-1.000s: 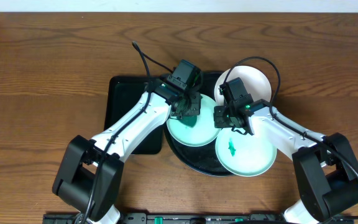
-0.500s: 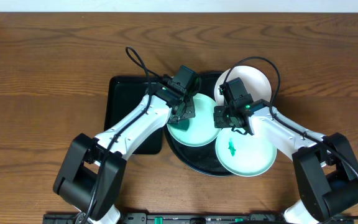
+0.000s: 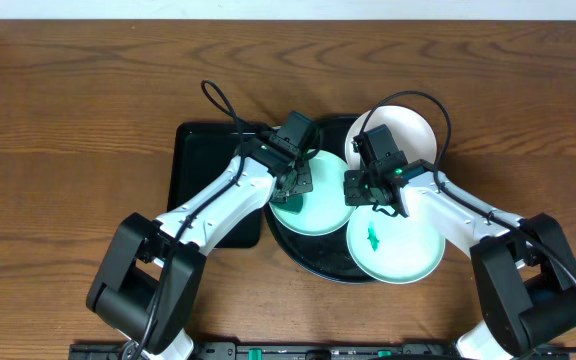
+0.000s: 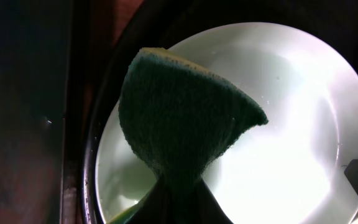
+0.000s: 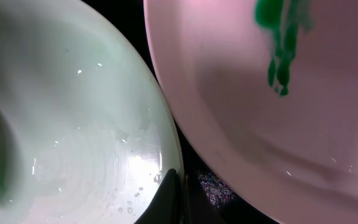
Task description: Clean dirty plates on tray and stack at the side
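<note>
Three plates lie on or over the round black tray (image 3: 313, 262). My left gripper (image 3: 293, 186) is shut on a dark green sponge (image 4: 185, 118), which is pressed on the left pale-mint plate (image 3: 318, 208), wet and shiny in the left wrist view (image 4: 291, 124). My right gripper (image 3: 366, 195) is shut on that plate's right rim (image 5: 73, 124). Just right of it, a second plate (image 3: 398, 250) carries a green smear (image 5: 278, 56). A third white plate (image 3: 408, 132) rests behind at the tray's far right.
A rectangular black tray (image 3: 203, 170) lies left of the round tray, partly under my left arm. Bare wooden table (image 3: 78, 120) surrounds both trays. The left arm's cable (image 3: 223, 100) loops above the rectangular tray.
My left gripper has slid the sponge a little to the left and nearer across the left plate. The right arm and the other plates have not moved.
</note>
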`<state>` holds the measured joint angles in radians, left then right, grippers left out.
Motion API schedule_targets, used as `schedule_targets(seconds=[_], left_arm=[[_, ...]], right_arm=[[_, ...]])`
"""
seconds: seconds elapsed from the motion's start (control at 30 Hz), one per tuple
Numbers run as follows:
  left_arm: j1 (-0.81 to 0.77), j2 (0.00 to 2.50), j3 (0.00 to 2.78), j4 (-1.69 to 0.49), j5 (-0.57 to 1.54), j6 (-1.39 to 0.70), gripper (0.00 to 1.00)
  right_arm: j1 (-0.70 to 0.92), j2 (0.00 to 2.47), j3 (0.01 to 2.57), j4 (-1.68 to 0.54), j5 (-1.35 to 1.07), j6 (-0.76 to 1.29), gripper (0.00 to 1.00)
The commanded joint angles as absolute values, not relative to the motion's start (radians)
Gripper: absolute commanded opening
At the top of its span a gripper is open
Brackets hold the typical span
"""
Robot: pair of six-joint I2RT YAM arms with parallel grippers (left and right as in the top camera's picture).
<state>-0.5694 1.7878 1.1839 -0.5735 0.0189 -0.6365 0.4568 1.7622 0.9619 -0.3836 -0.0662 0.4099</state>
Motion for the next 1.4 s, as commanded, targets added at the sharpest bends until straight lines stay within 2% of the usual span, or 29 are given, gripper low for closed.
schedule_targets(seconds=[0.0,0.8,1.37], left_arm=[[-0.583,1.798,1.178,-0.564,-0.001,-0.653,0.07],[-0.608,1.904,1.178,-0.545,-0.02,-0.668,0.07],[-0.606,1.936,1.178,-0.471,0.347,-0.653,0.07]], right_arm=[[0.466,1.742,0.967,-0.381,-0.06,0.403,0.01],[0.466,1.742,0.967,-0.381,-0.06,0.403,0.01],[0.466,1.742,0.967,-0.381,-0.06,0.403,0.01]])
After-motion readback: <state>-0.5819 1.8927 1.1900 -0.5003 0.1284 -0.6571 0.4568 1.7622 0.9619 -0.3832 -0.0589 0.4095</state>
